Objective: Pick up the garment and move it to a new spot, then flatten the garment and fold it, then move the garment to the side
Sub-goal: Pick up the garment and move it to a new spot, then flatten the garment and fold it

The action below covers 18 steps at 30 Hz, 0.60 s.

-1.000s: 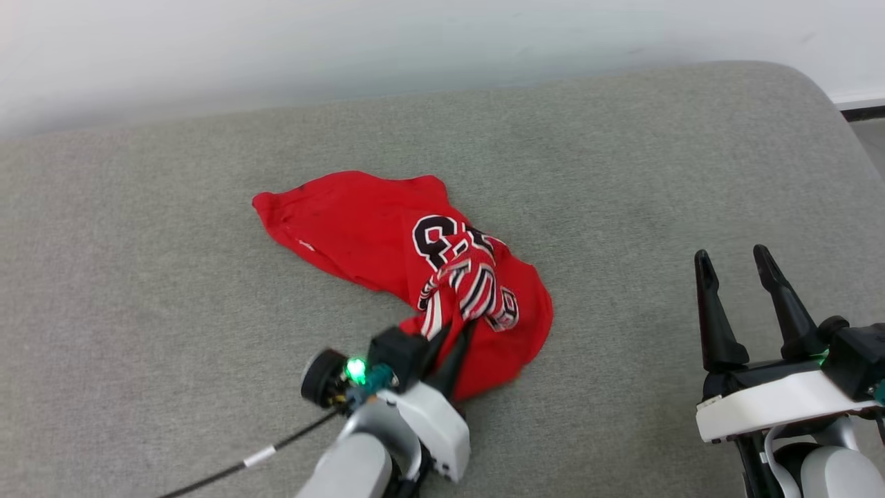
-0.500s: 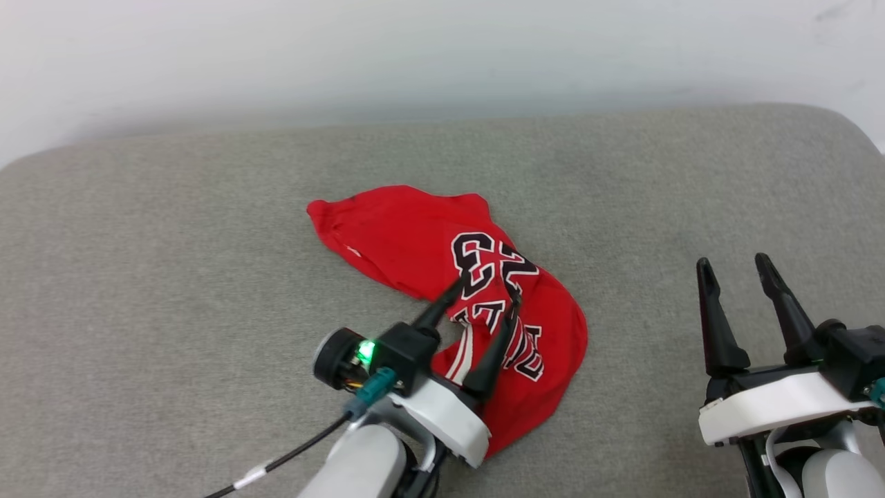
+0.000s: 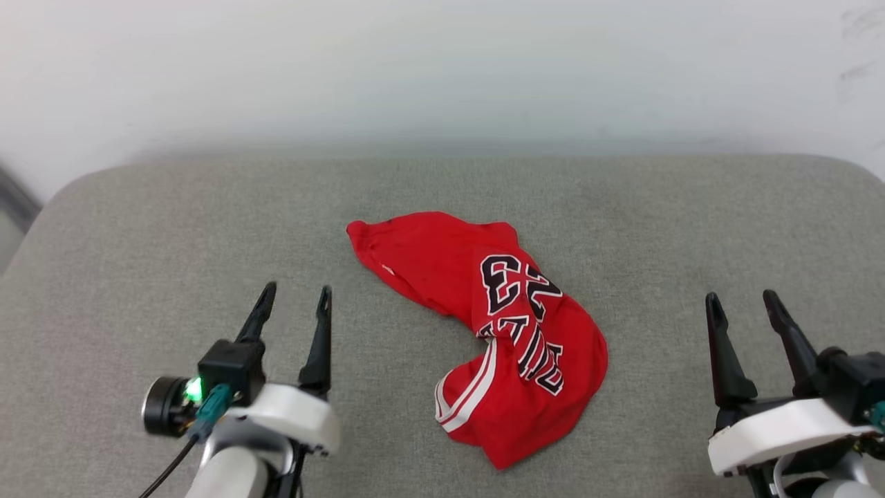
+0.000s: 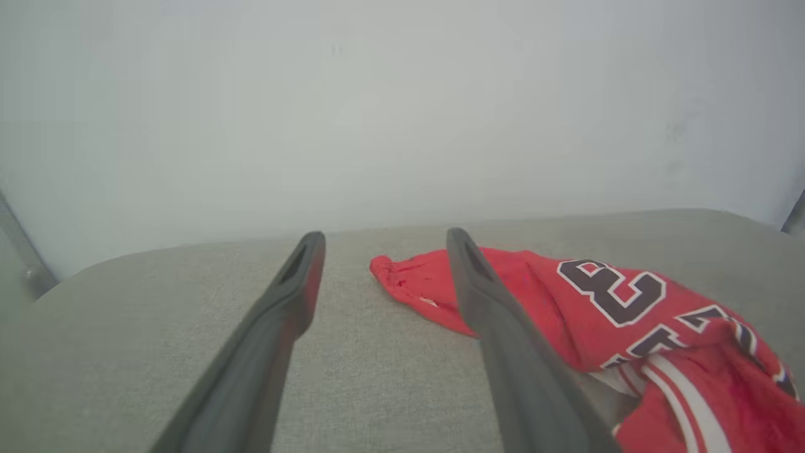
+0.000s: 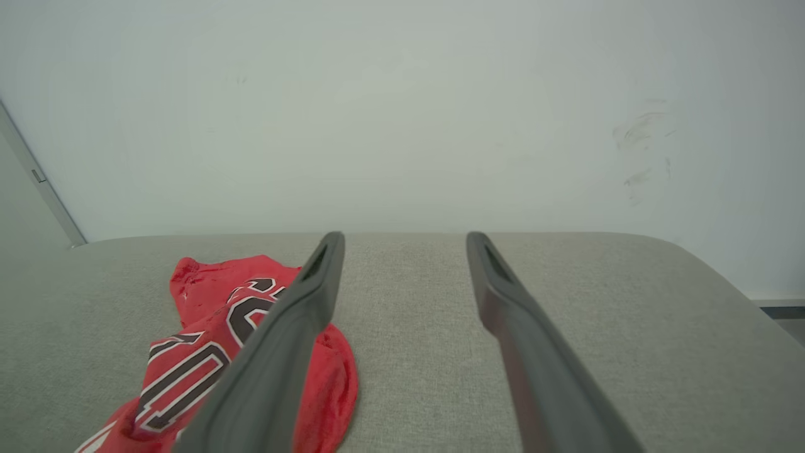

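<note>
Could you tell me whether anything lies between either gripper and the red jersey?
Nothing visible does. The garment lies crumpled on the grey cushion, with only bare cushion surface between it and the open left gripper on one side and the open right gripper on the other.

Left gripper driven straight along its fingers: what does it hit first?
Likely the white wall beyond the grey cushion. The left gripper is open; the garment lies to the right of that line, though its nearest corner sits close to it and depth is unclear.
</note>
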Motion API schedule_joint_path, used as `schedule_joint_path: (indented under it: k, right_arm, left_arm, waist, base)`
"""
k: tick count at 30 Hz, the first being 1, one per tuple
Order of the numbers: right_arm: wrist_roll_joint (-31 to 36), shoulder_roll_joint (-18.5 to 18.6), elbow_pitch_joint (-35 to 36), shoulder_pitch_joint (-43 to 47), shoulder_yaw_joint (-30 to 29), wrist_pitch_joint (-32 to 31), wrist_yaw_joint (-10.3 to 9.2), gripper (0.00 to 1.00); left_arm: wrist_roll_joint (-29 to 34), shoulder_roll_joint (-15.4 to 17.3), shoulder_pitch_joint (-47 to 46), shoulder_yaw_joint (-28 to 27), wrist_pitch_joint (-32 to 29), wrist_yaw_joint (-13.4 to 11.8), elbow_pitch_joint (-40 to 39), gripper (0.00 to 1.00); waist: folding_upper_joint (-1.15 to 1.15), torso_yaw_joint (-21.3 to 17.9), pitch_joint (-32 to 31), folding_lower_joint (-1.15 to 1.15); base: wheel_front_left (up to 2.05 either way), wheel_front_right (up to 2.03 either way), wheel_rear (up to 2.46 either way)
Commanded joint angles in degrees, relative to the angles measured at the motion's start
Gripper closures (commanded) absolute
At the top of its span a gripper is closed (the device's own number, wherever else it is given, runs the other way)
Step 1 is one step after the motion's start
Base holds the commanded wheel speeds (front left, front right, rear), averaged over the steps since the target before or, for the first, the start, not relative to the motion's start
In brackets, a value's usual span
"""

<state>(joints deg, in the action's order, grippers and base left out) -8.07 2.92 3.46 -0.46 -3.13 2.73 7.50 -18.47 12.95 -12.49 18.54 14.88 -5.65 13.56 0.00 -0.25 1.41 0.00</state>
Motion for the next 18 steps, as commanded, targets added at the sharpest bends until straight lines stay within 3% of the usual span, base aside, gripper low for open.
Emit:
schedule_joint_path:
  k: [1,9,18]
  right_arm:
    - [0.2,-0.1,-0.1,1.4,0.0,-0.3,-0.02,0.0]
    - [0.7,-0.1,0.6,3.6,0.6,-1.7,-0.02,0.0]
    - [1.2,-0.1,1.7,3.9,1.2,-2.5,-0.02,0.0]
  left_arm:
    - [-0.3,0.7,1.9,-0.4,-0.2,-0.5,-0.5,0.0]
    - [-0.8,3.2,6.9,-1.2,-2.4,-1.9,-4.0,0.0]
    - [-1.7,3.3,8.5,-1.0,-3.5,-2.7,-6.2,0.0]
  waist:
    - [0.0,0.1,-1.2,0.0]
    - [0.0,-0.2,-2.8,0.0]
    - [0.0,-0.4,-2.7,0.0]
  base:
    - [0.0,0.0,0.0]
    - [0.0,0.0,0.0]
    - [0.0,0.0,0.0]
